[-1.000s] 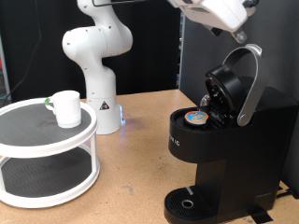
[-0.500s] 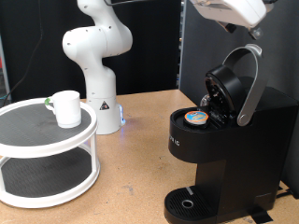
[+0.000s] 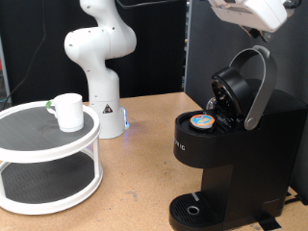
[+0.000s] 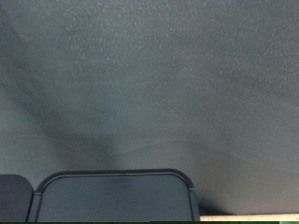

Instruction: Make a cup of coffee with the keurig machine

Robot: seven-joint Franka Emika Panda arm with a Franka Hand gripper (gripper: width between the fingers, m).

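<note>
The keurig machine [image 3: 229, 159] stands at the exterior view's right with its lid raised and the silver-grey handle [image 3: 258, 89] tilted up. A small pod with a orange-and-blue top [image 3: 202, 121] sits in the open chamber. The cup [image 3: 68, 111] stands upright on the top tier of a round white stand [image 3: 29, 144] at the left, far from my hand. The white body of my hand [image 3: 252, 12] shows, at the top edge above the handle; its dark fingertips show just below. Nothing shows in it. The wrist view shows no fingers.
My own white jointed arm [image 3: 99, 58] stands at the back on the wooden table [image 3: 135, 183]. A black panel [image 3: 202, 48] rises behind the machine. The wrist view shows a dark grey surface [image 4: 149, 84] and a dark rounded-corner shape [image 4: 112, 196].
My hand has moved to the exterior view's right, away from the raised lid, and is now above the handle. The machine, pod and cup have not moved.
</note>
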